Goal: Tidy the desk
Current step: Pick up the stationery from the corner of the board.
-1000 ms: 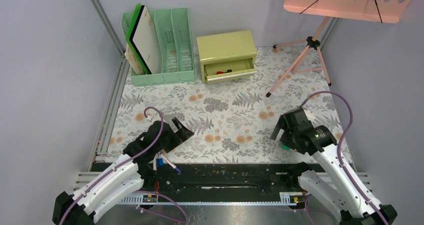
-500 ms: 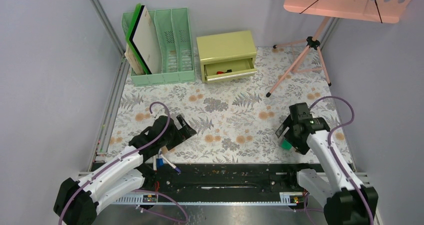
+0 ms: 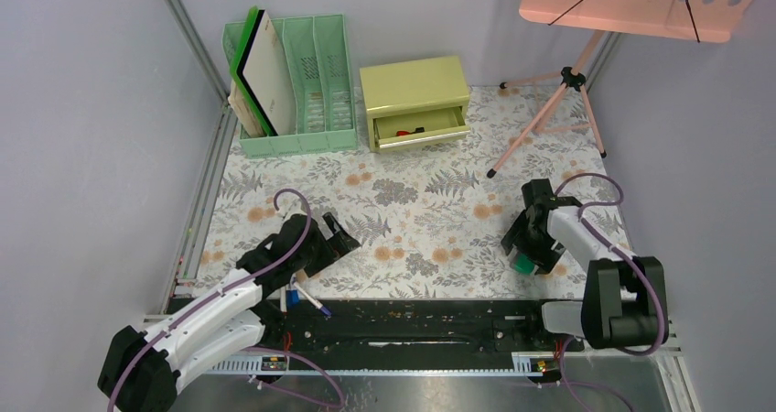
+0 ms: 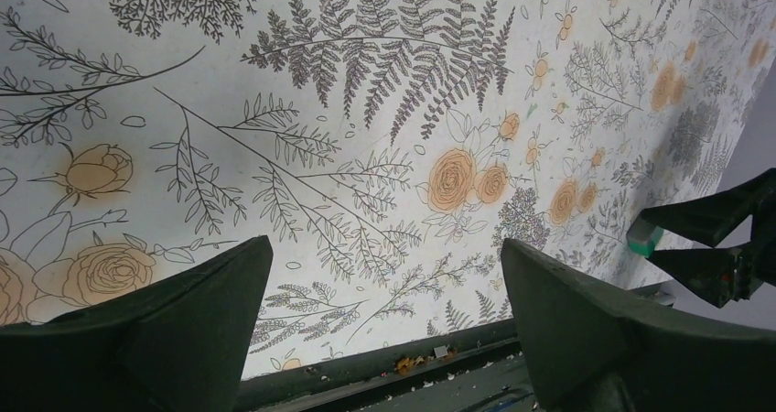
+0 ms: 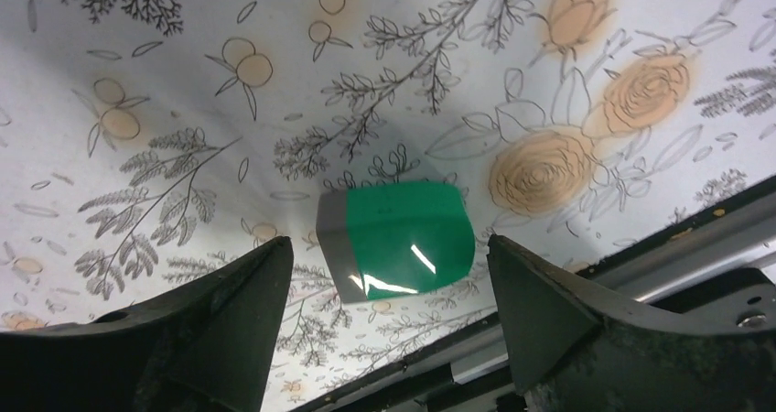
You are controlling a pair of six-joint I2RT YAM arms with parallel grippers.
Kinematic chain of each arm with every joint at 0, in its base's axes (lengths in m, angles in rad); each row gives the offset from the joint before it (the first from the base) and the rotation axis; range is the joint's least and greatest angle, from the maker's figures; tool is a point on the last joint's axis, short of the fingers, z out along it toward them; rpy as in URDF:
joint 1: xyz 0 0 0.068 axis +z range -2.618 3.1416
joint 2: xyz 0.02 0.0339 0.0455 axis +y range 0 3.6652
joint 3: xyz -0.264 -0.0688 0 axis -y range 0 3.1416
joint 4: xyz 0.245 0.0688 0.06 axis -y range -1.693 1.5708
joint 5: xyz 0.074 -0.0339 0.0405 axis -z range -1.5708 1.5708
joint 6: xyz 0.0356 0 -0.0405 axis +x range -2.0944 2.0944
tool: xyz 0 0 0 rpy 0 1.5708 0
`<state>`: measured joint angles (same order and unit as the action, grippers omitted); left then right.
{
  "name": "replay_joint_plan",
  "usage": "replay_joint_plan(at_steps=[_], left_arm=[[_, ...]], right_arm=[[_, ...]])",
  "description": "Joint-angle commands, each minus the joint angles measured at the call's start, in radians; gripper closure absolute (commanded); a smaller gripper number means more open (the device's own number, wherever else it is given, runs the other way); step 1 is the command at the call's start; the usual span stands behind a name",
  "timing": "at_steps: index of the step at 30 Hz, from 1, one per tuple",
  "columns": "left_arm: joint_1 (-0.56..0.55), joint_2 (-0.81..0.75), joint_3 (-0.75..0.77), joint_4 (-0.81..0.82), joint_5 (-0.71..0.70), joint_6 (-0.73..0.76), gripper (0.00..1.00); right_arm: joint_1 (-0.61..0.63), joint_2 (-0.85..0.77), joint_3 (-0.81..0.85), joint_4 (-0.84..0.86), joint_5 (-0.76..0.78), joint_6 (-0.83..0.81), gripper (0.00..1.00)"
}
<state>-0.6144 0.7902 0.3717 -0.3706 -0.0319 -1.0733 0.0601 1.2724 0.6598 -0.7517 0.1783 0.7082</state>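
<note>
The desk (image 3: pixel 412 201) has a pale covering with grey ferns and orange flowers. A small green and grey block (image 5: pixel 403 229) lies on it near the front right edge, also seen in the top view (image 3: pixel 522 265). My right gripper (image 5: pixel 389 247) is open and hovers right over the block, one finger on each side, not touching it; in the top view the gripper (image 3: pixel 529 245) covers most of it. My left gripper (image 4: pixel 386 244) is open and empty, low over bare covering at the front left (image 3: pixel 340 239).
A green file rack (image 3: pixel 311 82) with folders stands at the back left. Beside it is a yellow-green drawer chest (image 3: pixel 414 87) with its drawer open. A pink stand's tripod (image 3: pixel 549 110) is at the back right. A pen (image 3: pixel 309 298) lies on the black front rail.
My right arm has folded in and swung its gripper down over the green block. My left gripper has shifted slightly right and stayed open.
</note>
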Motion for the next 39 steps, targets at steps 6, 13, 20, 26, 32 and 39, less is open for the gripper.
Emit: replay_joint_plan(at_steps=[6, 13, 20, 26, 32, 39], left_arm=[[0.002, -0.027, -0.007, 0.039, 0.013, -0.009, 0.01], [0.002, -0.040, -0.002, 0.006, -0.004, -0.011, 0.01], [0.002, -0.042, -0.008, -0.007, -0.007, -0.011, 0.01], [0.003, -0.057, -0.014, -0.018, -0.023, -0.006, 0.01], [0.003, -0.060, -0.013, -0.034, -0.032, 0.003, 0.01], [0.003, -0.088, 0.000, -0.073, -0.068, 0.034, 0.01]], right_arm=[[-0.011, 0.088, 0.006, 0.100, -0.077, -0.065, 0.30], [-0.011, 0.072, -0.025, 0.129, -0.152, -0.073, 0.42], [-0.012, 0.034, -0.043, 0.148, -0.212, -0.098, 0.56], [-0.011, -0.031, -0.031, 0.133, -0.247, -0.107, 0.59], [-0.011, -0.138, -0.002, 0.102, -0.291, -0.154, 0.59], [-0.011, -0.281, 0.020, 0.085, -0.404, -0.204, 0.63]])
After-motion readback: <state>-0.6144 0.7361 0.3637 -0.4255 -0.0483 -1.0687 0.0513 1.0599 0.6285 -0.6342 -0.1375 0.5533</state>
